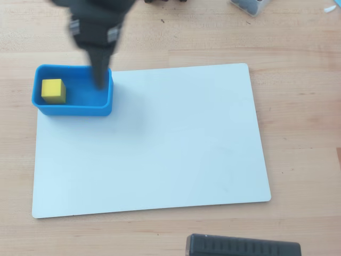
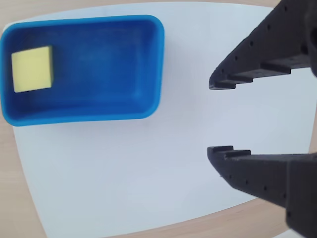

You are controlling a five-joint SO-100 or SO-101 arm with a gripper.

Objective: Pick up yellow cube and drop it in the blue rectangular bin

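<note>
The yellow cube (image 1: 53, 90) lies inside the blue rectangular bin (image 1: 80, 110), at its left end in the overhead view. In the wrist view the cube (image 2: 32, 68) also sits at the left end of the bin (image 2: 148, 64). My gripper (image 2: 215, 118) is open and empty, its two black fingers apart above the white board to the right of the bin. In the overhead view the gripper (image 1: 100, 80) hangs, blurred, over the bin's right end.
The bin stands on the top left corner of a white board (image 1: 160, 144) on a wooden table (image 1: 298, 106). A dark object (image 1: 242, 246) lies at the bottom edge and a grey item (image 1: 249, 5) at the top right.
</note>
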